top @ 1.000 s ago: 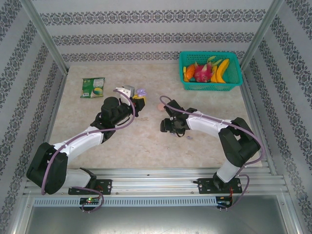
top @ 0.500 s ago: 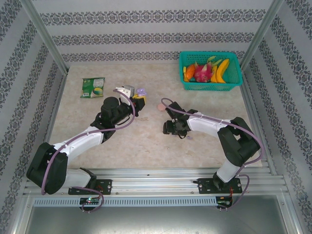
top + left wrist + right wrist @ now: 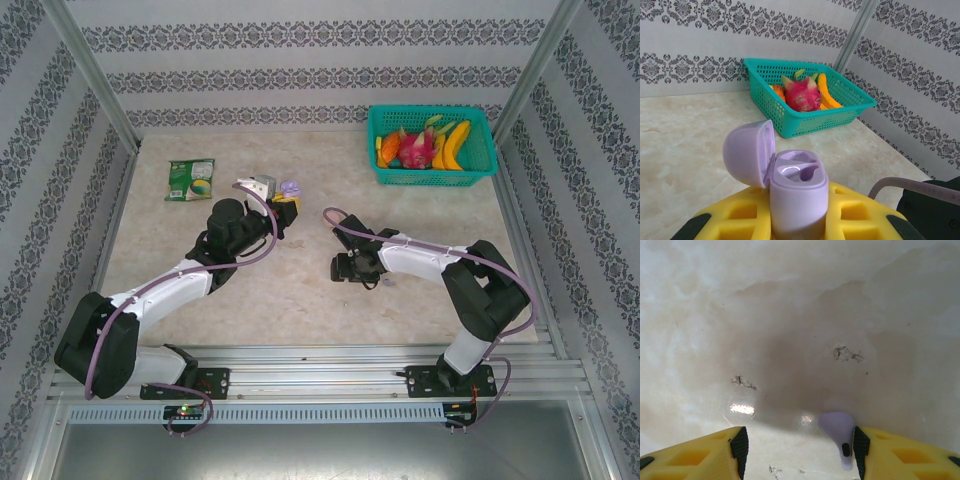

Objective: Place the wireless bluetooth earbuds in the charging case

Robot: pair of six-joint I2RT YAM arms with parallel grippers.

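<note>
With the fingers of the right tool (image 3: pixel 799 445) set apart, the pale purple earbud (image 3: pixel 836 429) is found on the worktop (image 3: pixel 790 315) between them, just beside one finger, its stem directed toward the wrist.

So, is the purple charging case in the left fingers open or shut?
Open: the purple charging case has its lid swung back on the hinge, baring both inner wells.

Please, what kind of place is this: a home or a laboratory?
Probably a robot test booth: the left arm and right arm are bolted to a metal rail, wallpaper panels stand in a metal frame, and a teal basket of fruit sits on the table.
</note>
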